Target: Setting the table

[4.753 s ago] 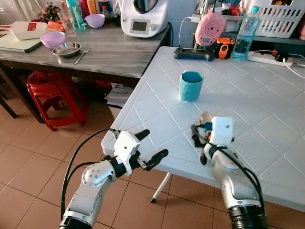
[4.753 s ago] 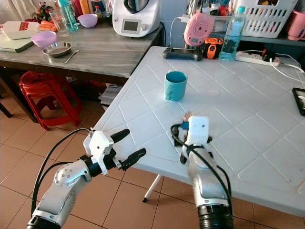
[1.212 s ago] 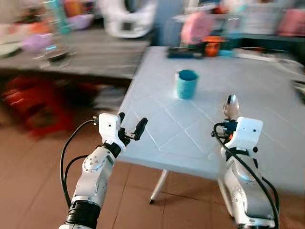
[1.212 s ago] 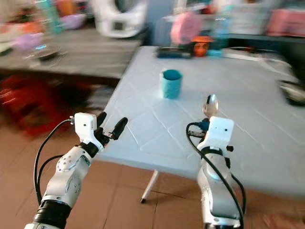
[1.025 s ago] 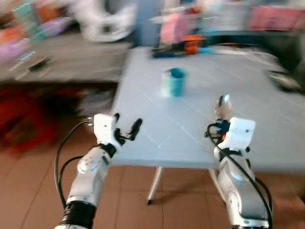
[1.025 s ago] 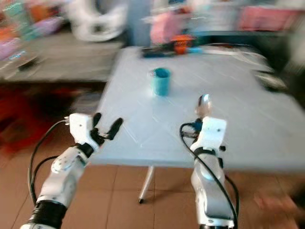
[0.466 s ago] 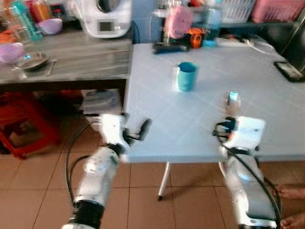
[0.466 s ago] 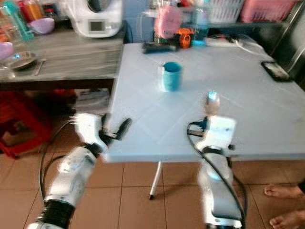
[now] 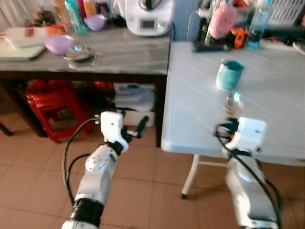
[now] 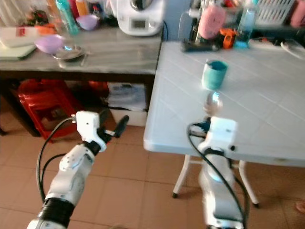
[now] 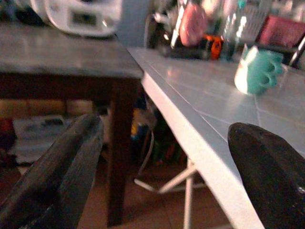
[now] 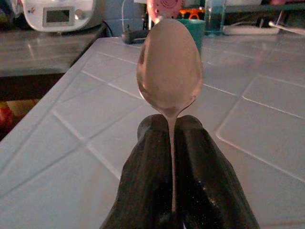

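**A:** Where is the spoon (image 12: 170, 71) right now?

**B:** Pinched in the right gripper (image 12: 172, 191). Its two black fingers are pressed together on the thin handle, and the bowl stands upright above them. In the head views it hangs over the near edge of the white table (image 9: 281, 109), with the teal cup (image 9: 229, 74) farther in, well apart from it.

**A:** And the other arm?

**B:** The left gripper (image 9: 129, 125) has its fingers spread and holds nothing. It hovers off the table's left edge, over the tiled floor (image 9: 38, 181), in front of the grey wooden counter (image 9: 124, 50).

**A:** So what is the step in hand?

**B:** My reading is that the spoon is being carried to its place in the setting and is not yet laid down. The cup is the only setting piece on the white table so far, but the metal plate is on the grey counter, so a spot just beside that plate seems sensible.

**A:** How to do it well?

**B:** Reach in over the counter first, well clear of the near edge, so the spoon cannot slide off. Tip the wrist until the handle lies nearly flat on the counter before letting go; released upright, it would topple and could knock the plate. Keep a gap to the plate, and part the fingers only once the bowl touches the surface. The grip is on a thin handle, so a slow move guards against it twisting.
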Tool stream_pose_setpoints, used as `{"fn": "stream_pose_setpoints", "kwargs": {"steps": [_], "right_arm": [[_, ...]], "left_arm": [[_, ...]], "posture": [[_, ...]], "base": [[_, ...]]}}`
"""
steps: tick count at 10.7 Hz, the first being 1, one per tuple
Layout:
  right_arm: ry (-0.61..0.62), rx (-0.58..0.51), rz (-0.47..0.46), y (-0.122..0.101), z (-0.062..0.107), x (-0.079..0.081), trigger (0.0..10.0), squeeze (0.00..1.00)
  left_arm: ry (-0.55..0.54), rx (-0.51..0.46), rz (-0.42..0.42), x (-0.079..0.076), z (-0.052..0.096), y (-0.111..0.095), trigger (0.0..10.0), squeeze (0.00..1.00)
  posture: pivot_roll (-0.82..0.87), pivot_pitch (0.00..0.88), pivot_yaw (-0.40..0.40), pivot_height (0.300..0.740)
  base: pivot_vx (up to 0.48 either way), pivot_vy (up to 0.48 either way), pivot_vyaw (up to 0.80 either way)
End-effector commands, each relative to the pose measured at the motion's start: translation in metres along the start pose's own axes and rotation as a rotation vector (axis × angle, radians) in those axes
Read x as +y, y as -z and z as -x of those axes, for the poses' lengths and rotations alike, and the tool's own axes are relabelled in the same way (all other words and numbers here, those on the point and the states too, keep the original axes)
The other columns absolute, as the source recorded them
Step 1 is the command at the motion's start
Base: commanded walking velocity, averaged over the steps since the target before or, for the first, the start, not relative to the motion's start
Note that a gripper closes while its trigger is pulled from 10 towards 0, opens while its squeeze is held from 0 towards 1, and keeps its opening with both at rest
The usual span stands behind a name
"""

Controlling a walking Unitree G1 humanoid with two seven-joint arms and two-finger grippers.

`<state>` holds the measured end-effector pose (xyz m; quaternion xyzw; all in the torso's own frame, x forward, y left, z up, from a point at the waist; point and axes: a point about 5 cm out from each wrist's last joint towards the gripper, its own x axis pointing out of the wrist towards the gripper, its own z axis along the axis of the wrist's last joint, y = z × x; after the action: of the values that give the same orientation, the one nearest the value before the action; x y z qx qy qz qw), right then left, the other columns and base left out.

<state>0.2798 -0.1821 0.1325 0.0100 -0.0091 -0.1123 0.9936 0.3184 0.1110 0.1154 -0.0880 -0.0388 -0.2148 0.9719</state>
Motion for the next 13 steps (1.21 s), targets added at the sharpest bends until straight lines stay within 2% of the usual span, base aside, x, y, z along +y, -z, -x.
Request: {"fn": "stream_pose_setpoints", "kwargs": {"steps": [1,7,9,11,13], "right_arm": [[-0.042,-0.034,-0.019,-0.007,0.001,0.013,10.0,0.0],[-0.042,-0.042,-0.017,-0.009,0.001,0.012,10.0,0.0],[-0.026,-0.029,-0.032,-0.006,0.001,0.009,10.0,0.0],[-0.026,-0.035,-0.03,-0.007,0.001,0.01,10.0,0.0],[-0.024,-0.039,-0.029,-0.007,0.001,0.01,10.0,0.0]], "left_arm": [[-0.047,0.005,-0.029,0.013,0.005,-0.001,10.0,0.0],[-0.053,0.005,-0.035,0.011,0.004,0.002,10.0,0.0],[-0.011,-0.012,-0.036,0.007,0.004,0.0,10.0,0.0],[0.054,-0.044,0.005,0.003,0.005,-0.005,10.0,0.0],[0.065,-0.041,0.016,0.002,0.005,-0.004,10.0,0.0]], "posture": [[-0.01,0.045,0.036,0.74],[-0.01,0.048,0.033,0.74],[-0.01,0.047,0.034,0.74],[-0.01,0.047,0.036,0.74],[-0.01,0.046,0.038,0.74]], "base": [[0.0,0.356,0.62],[0.0,0.357,0.61],[0.0,0.0,0.0],[0.0,0.0,0.0],[0.304,0.0,0.0]]}}
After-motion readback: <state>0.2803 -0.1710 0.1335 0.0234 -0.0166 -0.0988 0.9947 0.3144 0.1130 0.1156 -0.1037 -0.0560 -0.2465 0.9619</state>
